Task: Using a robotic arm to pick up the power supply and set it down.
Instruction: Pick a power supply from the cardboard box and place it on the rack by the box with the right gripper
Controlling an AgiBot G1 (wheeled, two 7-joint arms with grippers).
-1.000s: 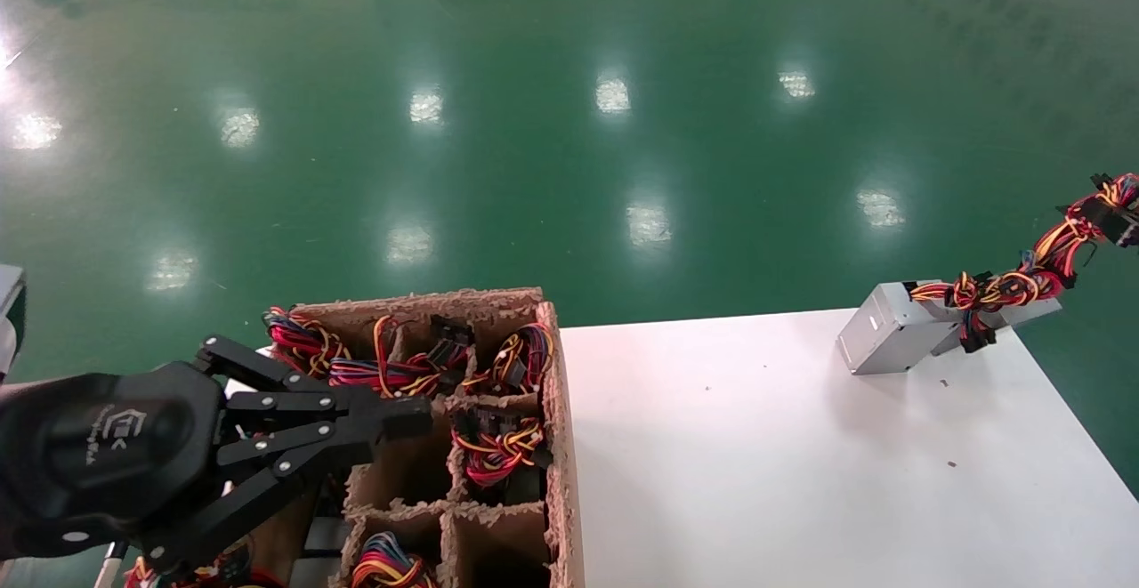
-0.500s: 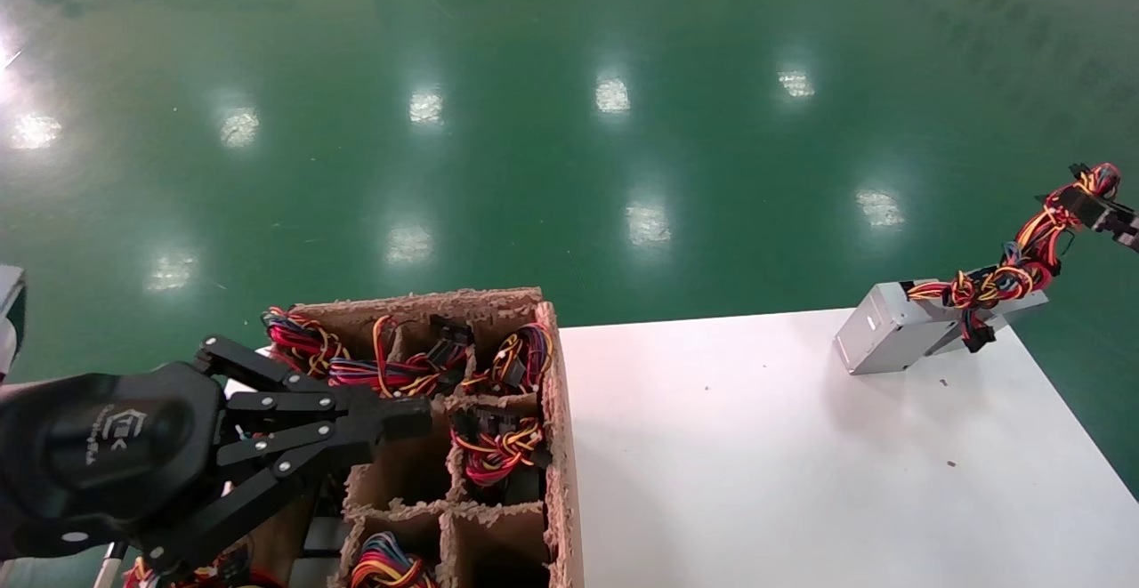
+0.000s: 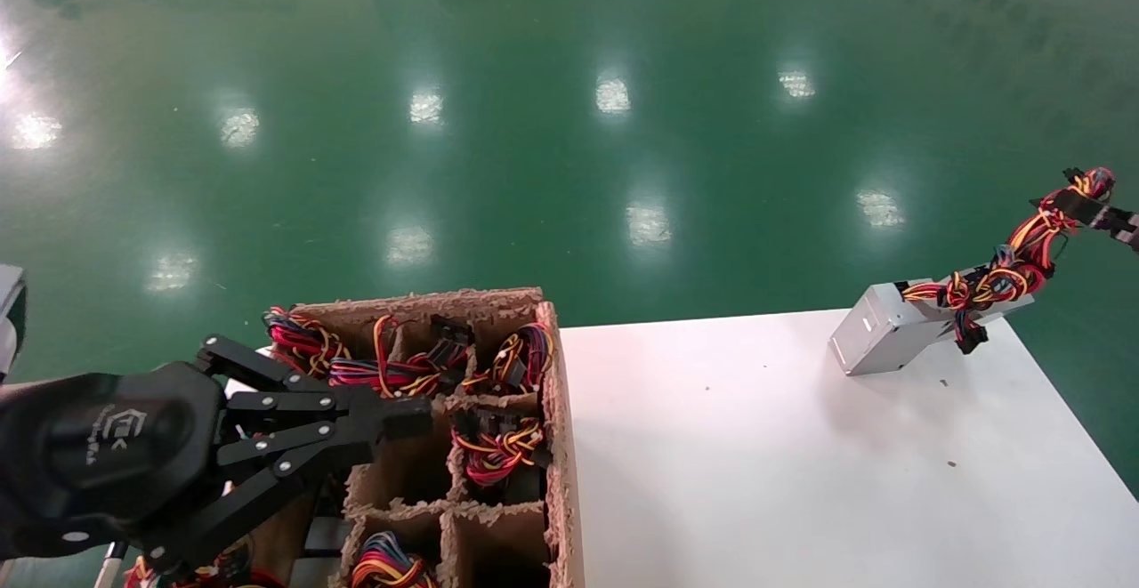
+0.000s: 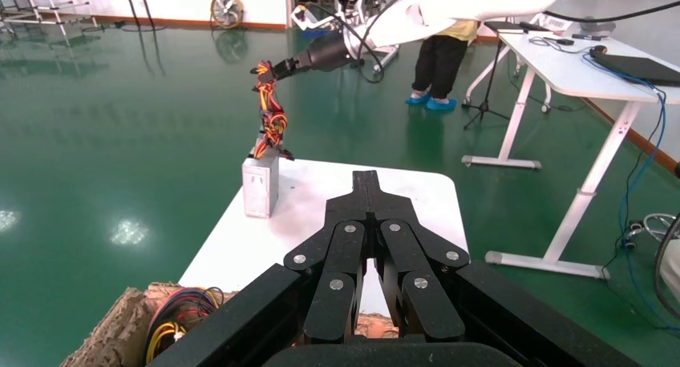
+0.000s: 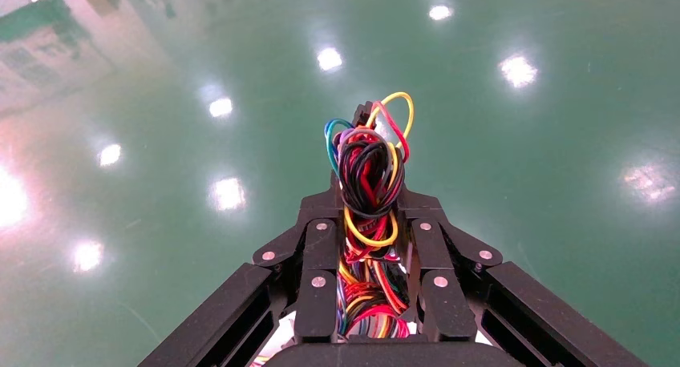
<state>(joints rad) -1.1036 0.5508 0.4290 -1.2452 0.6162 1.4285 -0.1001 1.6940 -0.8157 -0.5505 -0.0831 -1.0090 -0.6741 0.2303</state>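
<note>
The power supply [image 3: 876,339], a plain grey metal box, stands upright at the far right corner of the white table [image 3: 756,481]. Its bundle of red, yellow and black wires [image 3: 1005,277] stretches up and to the right to my right gripper [image 3: 1112,213] at the picture's edge. In the right wrist view that gripper [image 5: 369,199] is shut on the wire bundle [image 5: 369,163]. The left wrist view shows the white robotic arm [image 4: 481,2] holding the wires above the power supply [image 4: 261,187]. My left gripper [image 3: 409,417] hangs shut and empty over the cardboard crate.
A cardboard crate [image 3: 552,446] with divider cells holding more wire bundles [image 3: 498,450] sits against the table's left side. Green floor lies beyond the table's edges. In the left wrist view, a person [image 4: 445,54] and other white tables [image 4: 577,70] stand farther off.
The right gripper has drawn the wire bundle's end a little to the left. The power supply has stayed upright. The left arm has stayed still.
</note>
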